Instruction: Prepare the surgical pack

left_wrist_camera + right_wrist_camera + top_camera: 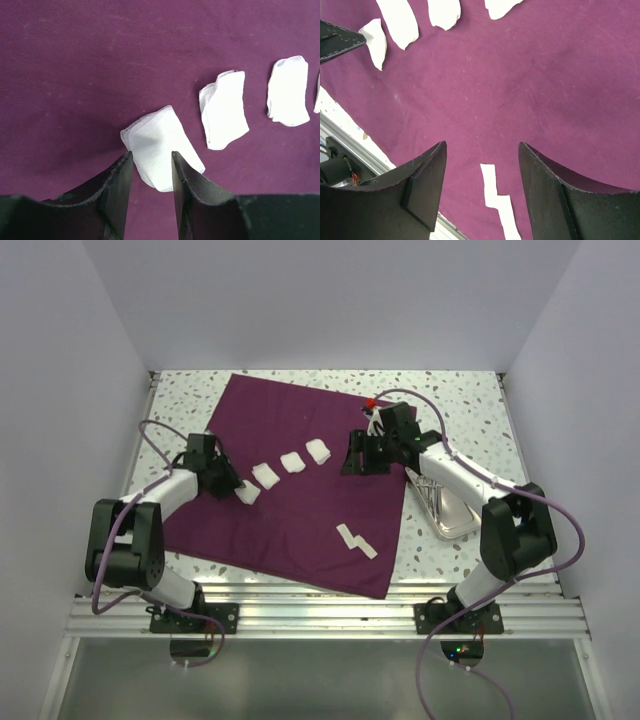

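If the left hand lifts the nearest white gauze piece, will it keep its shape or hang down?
It will probably sag: the gauze piece looks thin and soft, with uneven, rounded edges. It seems very light, so a gentle pinch by the left hand should hold it. It may cling slightly to the purple cloth, both being fabric.

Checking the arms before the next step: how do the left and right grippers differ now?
The left gripper is only narrowly open; the right gripper is wide open. The left gripper sits at a white gauze square, the right gripper over bare purple cloth beside several small gauze pieces. Both face down at the cloth.
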